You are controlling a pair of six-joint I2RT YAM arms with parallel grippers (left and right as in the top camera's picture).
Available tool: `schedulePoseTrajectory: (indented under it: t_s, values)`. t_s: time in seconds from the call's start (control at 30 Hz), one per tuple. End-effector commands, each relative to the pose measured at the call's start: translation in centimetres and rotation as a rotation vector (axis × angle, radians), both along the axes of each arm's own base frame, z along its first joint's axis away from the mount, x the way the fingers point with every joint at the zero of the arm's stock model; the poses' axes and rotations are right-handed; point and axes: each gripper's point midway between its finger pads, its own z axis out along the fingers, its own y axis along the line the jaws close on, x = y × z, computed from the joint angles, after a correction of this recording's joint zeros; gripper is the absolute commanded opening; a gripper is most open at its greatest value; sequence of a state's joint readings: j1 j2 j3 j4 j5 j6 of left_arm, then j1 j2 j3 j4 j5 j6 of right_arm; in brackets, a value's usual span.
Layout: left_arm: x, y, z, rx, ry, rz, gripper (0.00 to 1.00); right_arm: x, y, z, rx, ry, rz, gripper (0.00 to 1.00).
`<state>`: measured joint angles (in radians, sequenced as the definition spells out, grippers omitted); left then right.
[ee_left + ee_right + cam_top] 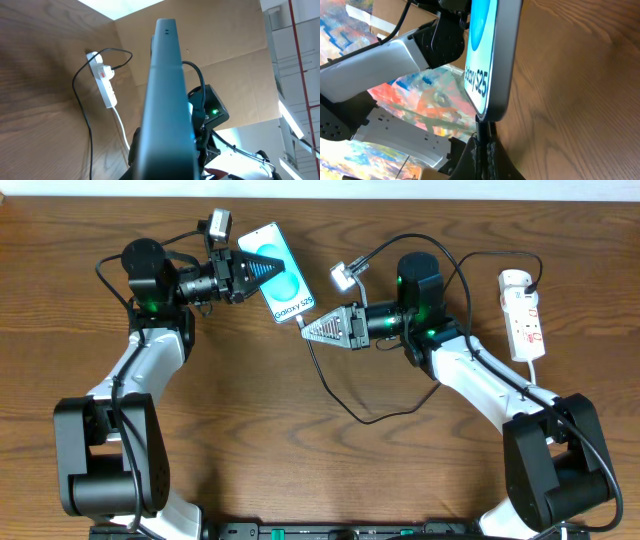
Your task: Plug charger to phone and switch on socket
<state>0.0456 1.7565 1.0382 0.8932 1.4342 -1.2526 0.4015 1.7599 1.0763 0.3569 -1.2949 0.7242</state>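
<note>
Charger [372, 420]: its thin black cable is light and limp, so it is best held just behind the stiff plug. The right fingers [318, 328] are pinched shut on it there, with the tip at the phone's [283, 278] lower edge; I cannot tell whether it is seated. The phone is rigid, slick and likely fragile. The left fingers [255, 268] clamp it by its front and back, near the far edge of the desk [300, 470]. The socket [522, 315] lies by the right edge.

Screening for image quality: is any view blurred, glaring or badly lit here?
Overhead: sharp, evenly lit, no glare on the phone. Left wrist: the phone's edge fills the centre, close and soft, while the socket behind is clear. Right wrist: screen text readable; the right gripper's fingers are dark and blurred.
</note>
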Motion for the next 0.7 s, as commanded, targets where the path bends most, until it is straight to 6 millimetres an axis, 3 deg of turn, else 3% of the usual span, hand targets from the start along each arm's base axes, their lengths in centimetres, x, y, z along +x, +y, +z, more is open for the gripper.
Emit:
schedulePoseTrajectory:
  t_s: [0.0, 0.67]
  values:
    - [0.37, 0.14, 1.84, 0.008, -0.085, 0.009, 0.07, -0.45, 0.18, 0.39, 0.009, -0.002, 0.025, 0.01]
    - [0.2, -0.61, 1.86, 0.007, -0.088, -0.002, 0.07, -0.38, 0.19, 0.37, 0.008, -0.003, 0.021, 0.01]
